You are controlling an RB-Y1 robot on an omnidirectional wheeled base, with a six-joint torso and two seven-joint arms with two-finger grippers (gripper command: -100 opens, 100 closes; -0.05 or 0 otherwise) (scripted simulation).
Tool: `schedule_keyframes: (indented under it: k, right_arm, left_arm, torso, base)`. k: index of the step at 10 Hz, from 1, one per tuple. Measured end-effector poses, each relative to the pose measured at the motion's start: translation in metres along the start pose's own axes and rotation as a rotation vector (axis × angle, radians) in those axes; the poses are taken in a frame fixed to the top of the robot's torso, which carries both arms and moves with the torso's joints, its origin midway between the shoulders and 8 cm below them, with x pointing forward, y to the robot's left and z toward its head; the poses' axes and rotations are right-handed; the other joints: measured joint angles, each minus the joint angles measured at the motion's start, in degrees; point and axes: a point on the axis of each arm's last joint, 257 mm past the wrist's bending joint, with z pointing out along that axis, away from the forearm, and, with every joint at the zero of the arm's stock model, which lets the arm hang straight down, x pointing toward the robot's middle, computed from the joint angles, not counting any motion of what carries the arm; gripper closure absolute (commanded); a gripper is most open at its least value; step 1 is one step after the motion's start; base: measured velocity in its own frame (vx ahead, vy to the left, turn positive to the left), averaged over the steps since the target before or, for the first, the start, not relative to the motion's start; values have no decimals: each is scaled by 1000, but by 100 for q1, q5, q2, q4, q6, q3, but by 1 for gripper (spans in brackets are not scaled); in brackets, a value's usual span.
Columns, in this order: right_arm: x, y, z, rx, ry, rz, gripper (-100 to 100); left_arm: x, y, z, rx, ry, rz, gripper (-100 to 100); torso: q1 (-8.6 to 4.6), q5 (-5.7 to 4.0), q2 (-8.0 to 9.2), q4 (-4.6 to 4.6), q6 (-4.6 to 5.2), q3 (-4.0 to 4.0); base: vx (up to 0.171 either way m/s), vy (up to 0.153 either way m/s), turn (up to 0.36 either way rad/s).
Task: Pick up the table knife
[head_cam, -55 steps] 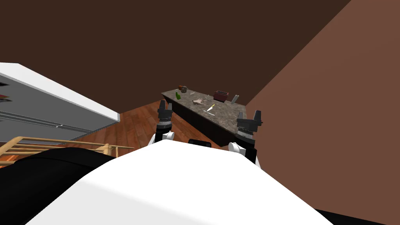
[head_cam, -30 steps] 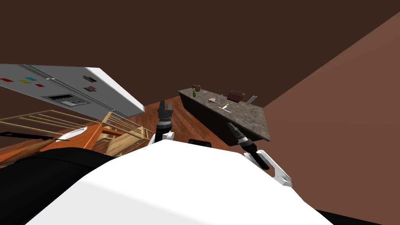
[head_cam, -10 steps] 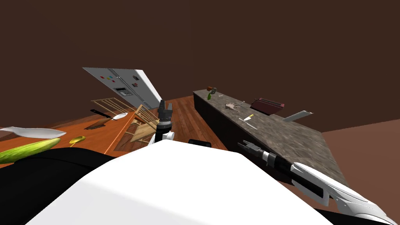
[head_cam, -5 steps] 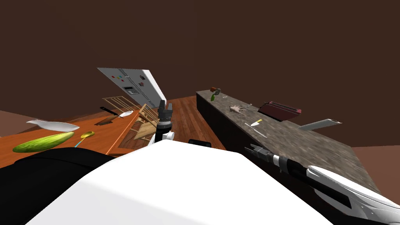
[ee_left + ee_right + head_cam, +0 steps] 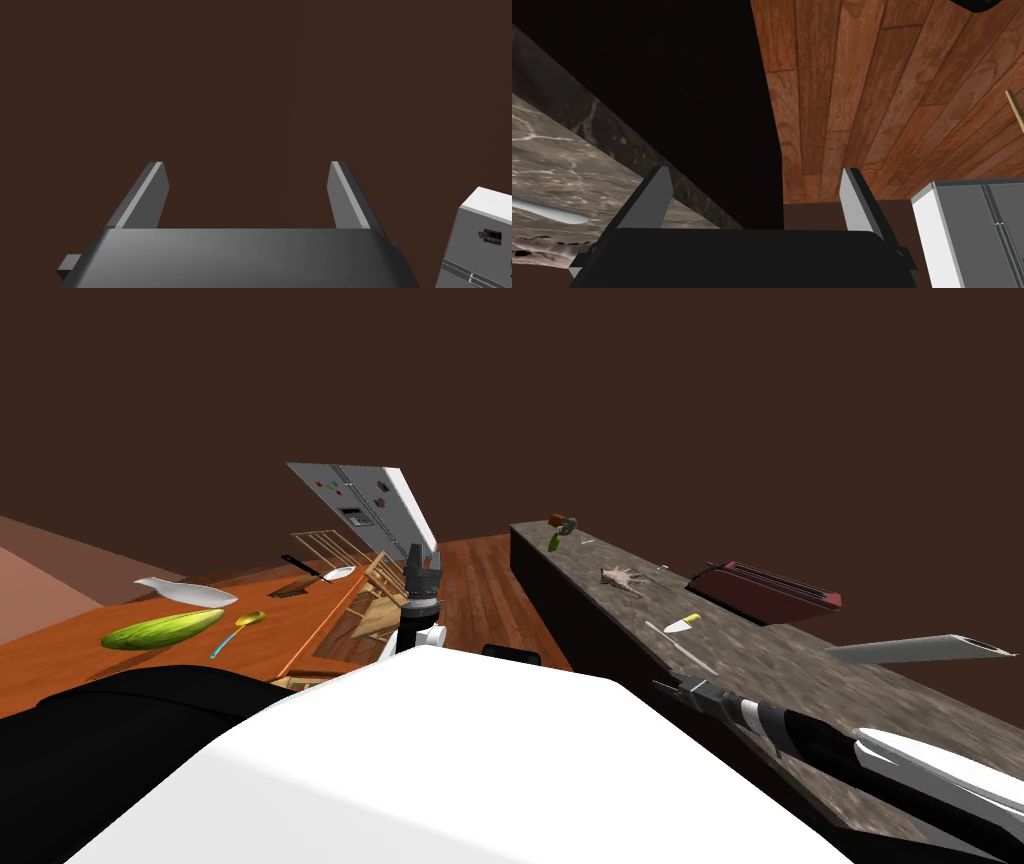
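Observation:
The table knife (image 5: 681,650) is a thin silvery strip lying on the stone-topped counter (image 5: 800,688) at my right, just beside a short knife with a yellow handle (image 5: 684,624). My right gripper (image 5: 662,686) reaches low along the counter's near edge, a little short of the table knife; the right wrist view shows it open (image 5: 757,185) over the counter's edge (image 5: 587,150) and the wooden floor (image 5: 862,75). A pale blade tip (image 5: 552,212) lies on the stone beside one finger. My left gripper (image 5: 422,556) is held up in front of my chest, open (image 5: 245,180), holding nothing.
On the counter stand a dark red toaster (image 5: 765,591), a long grey slab (image 5: 915,648), a pale crumpled thing (image 5: 620,577) and a green bottle (image 5: 553,542). At my left is an orange wooden table (image 5: 290,618) with a cucumber (image 5: 160,630), spoon (image 5: 238,628) and plate (image 5: 185,591). A grey fridge (image 5: 365,506) stands behind.
I have turned and drawn closer, so the counter now runs along my right and the wooden table has come into view. My right arm has swung out low along the counter's edge.

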Motion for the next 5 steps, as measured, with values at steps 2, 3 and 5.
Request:
schedule_keyframes:
  k: [2, 3, 5]
  right_arm:
    - [23, -16, -20, 30, 79, -6, -100]
    - [41, -24, -30, 48, 123, -2, -100]
    - [64, -33, -50, 73, 205, 7, -100]
  left_arm:
    - [0, 0, 0, 0, 0, 0, 0]
    - [0, 0, 0, 0, 0, 0, 0]
    - [0, 0, 0, 0, 0, 0, 0]
  torso:
    - [-9, 0, -1, 0, -6, -1]
    - [-24, -5, -10, -2, -6, -5]
    - [-43, -9, -42, -9, -4, -24]
  base:
    - [138, -86, 253]
    - [198, -130, 192]
    - [200, -135, 107]
